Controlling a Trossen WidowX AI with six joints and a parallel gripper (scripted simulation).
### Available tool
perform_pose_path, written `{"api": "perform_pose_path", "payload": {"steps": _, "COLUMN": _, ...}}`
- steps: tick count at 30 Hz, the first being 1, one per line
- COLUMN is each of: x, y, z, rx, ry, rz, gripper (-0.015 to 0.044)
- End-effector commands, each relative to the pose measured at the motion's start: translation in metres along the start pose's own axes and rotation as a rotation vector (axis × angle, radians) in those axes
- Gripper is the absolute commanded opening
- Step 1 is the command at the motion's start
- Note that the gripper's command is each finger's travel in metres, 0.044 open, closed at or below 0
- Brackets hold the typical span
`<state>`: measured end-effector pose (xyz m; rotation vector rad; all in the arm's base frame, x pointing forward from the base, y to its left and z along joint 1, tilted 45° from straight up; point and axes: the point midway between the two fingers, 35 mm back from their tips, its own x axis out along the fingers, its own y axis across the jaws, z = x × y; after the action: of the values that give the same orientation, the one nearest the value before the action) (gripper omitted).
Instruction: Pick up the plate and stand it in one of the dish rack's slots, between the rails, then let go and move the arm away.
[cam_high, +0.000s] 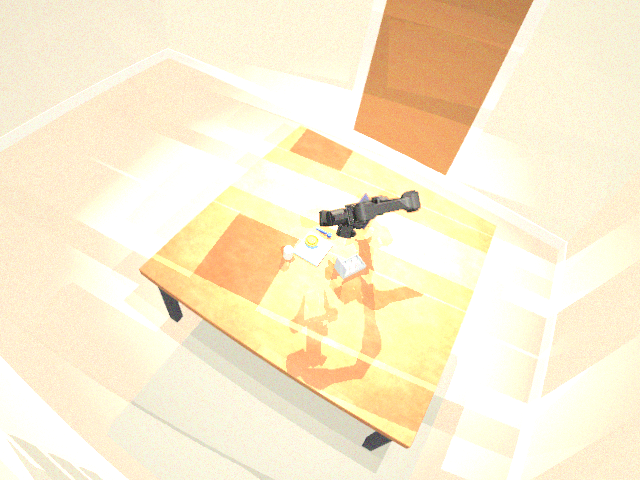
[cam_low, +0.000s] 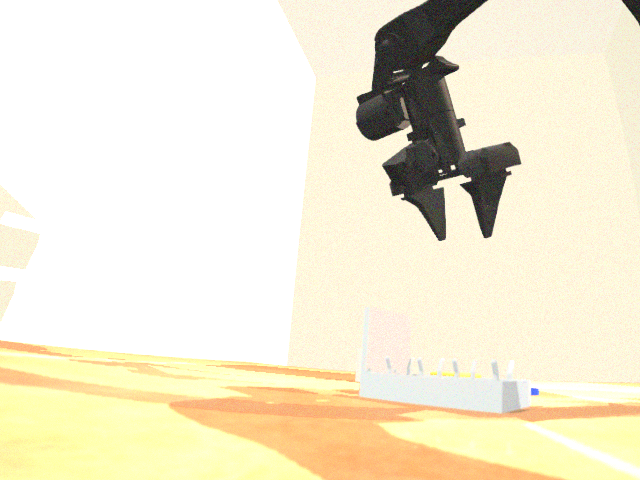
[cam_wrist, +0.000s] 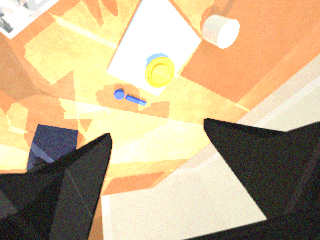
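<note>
The yellow round plate (cam_high: 311, 240) (cam_wrist: 160, 72) lies flat on a white square board (cam_high: 315, 257) (cam_wrist: 145, 40); its edge shows behind the rack in the exterior view (cam_low: 454, 374). The pale dish rack (cam_high: 350, 267) (cam_low: 429, 390) stands beside the board, with short upright rails and a tall panel at one end; a corner of it shows at the top left of the wrist view (cam_wrist: 25, 22). My gripper (cam_low: 464, 238) (cam_wrist: 158, 130) is open and empty, fingers pointing down, high above the table. In the top view the fingers are hard to make out.
A blue spoon-like utensil (cam_high: 324, 233) (cam_low: 534, 391) (cam_wrist: 136, 100) lies near the board. A white cup (cam_high: 288, 252) (cam_wrist: 221, 31) stands on the board's other side. A dark navy box (cam_high: 365, 197) (cam_wrist: 57, 140) is partly hidden by the arm and a finger.
</note>
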<state>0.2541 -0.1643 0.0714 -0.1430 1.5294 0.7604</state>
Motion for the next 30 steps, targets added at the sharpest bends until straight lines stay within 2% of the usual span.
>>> {"api": "perform_pose_path", "payload": {"steps": 1, "x": 0.003, "y": -0.009, "z": -0.004, "rx": 0.091, "ry": -0.054, "rz": 0.038, "gripper": 0.0400}}
{"api": "perform_pose_path", "payload": {"steps": 21, "x": 0.033, "y": -0.059, "z": -0.038, "rx": 0.626, "ry": -0.355, "rz": 0.320, "gripper": 0.0400}}
{"api": "perform_pose_path", "payload": {"steps": 26, "x": 0.036, "y": -0.061, "z": -0.039, "rx": 0.644, "ry": -0.365, "rz": 0.330, "gripper": 0.0400}}
{"api": "perform_pose_path", "payload": {"steps": 30, "x": 0.081, "y": -0.059, "z": -0.020, "rx": 0.644, "ry": -0.366, "rz": 0.328, "gripper": 0.0400}}
